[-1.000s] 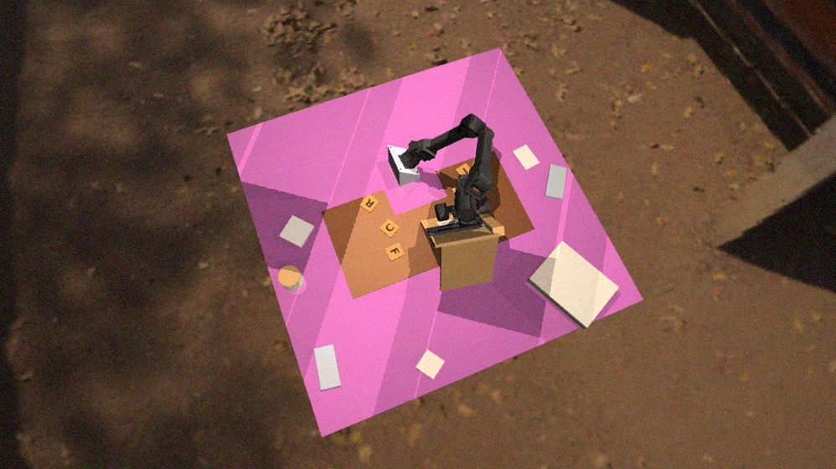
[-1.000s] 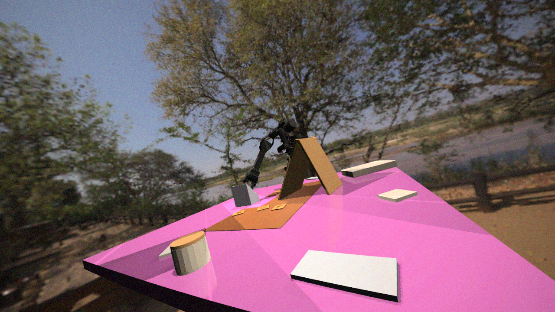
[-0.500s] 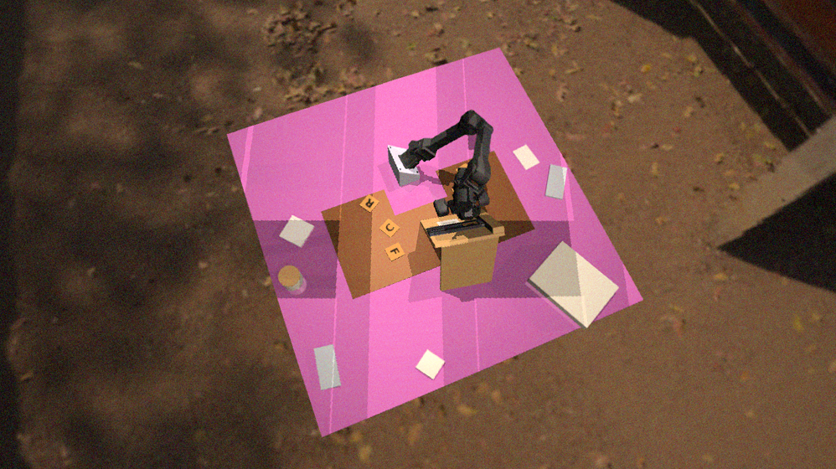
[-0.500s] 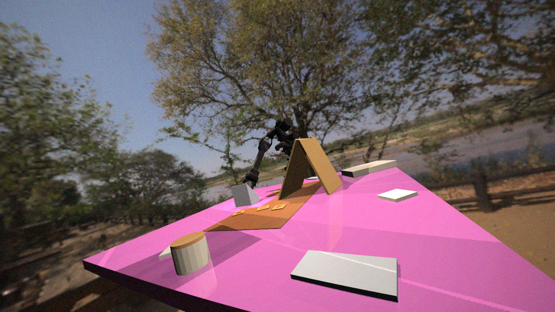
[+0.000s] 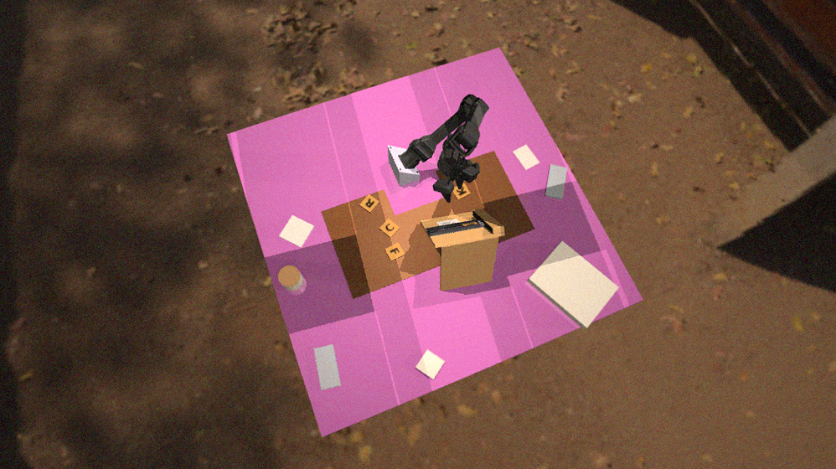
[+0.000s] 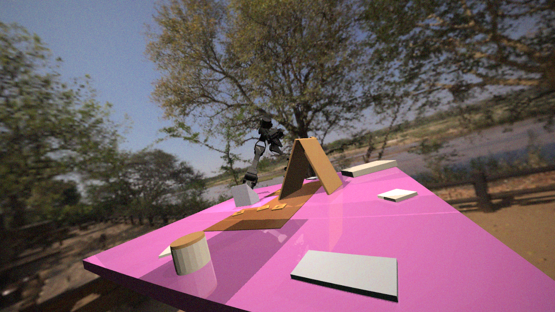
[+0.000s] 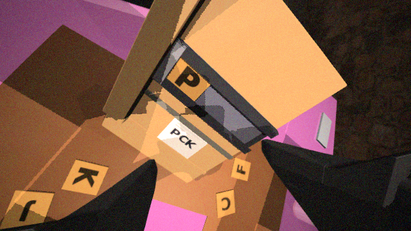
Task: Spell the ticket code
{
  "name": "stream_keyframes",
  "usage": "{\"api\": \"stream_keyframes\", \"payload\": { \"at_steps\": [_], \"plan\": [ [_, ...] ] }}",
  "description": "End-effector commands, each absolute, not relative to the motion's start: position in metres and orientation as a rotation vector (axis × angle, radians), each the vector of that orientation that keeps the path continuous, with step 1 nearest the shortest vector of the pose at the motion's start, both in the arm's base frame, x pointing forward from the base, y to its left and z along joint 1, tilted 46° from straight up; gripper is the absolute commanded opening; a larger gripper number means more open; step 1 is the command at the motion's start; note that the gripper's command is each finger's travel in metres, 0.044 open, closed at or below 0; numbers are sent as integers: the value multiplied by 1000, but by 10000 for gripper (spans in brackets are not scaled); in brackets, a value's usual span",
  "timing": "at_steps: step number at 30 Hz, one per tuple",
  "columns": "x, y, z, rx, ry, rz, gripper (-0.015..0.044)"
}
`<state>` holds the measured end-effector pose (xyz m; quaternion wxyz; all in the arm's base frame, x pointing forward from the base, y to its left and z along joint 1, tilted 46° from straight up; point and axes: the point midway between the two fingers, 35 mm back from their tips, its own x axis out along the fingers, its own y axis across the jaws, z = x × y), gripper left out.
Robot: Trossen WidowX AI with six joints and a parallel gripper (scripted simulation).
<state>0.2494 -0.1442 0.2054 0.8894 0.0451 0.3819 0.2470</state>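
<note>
The tan folding board [image 5: 467, 264] [image 6: 320, 164] stands on the brown mat and bears the dark rail [image 7: 225, 87]. The P tile [image 7: 187, 79] lies in the rail's left end, upright to read; the channel to its right shows no tile. The white ticket [image 7: 183, 138] reads PCK. The K tile [image 7: 85, 177] [image 5: 461, 192] and J tile [image 7: 29, 206] lie on the mat on one side. The C tile [image 7: 225, 203] [image 5: 389, 228], F tile [image 7: 241, 169] [image 5: 394, 252] and R tile [image 5: 369, 203] lie on the other. My gripper [image 7: 209, 154] is open and empty, above the mat in front of the board.
A lidded jar [image 5: 291, 279] [image 6: 190, 254] stands near the counter edge. A thick cream block [image 5: 572, 285] [image 6: 368, 168] lies beyond the board. Grey slabs [image 5: 327, 366] [image 5: 556, 181] and cream squares [image 5: 296, 230] [image 5: 430, 364] [image 5: 525, 156] lie around the mat [image 5: 353, 275].
</note>
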Motion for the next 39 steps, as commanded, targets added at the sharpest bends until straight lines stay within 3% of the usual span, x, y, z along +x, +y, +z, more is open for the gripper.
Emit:
{"api": "stream_keyframes", "payload": {
  "at_steps": [1,5,27,28,31,39],
  "plan": [
    [194,-143,224,-553,522,532,440],
    [179,-140,227,-765,461,517,440],
    [179,-140,227,-765,461,517,440],
    [179,-141,226,-747,466,515,414],
    [184,-150,211,-503,541,485,340],
    [197,-174,154,322,809,313,340]
  ]
}}
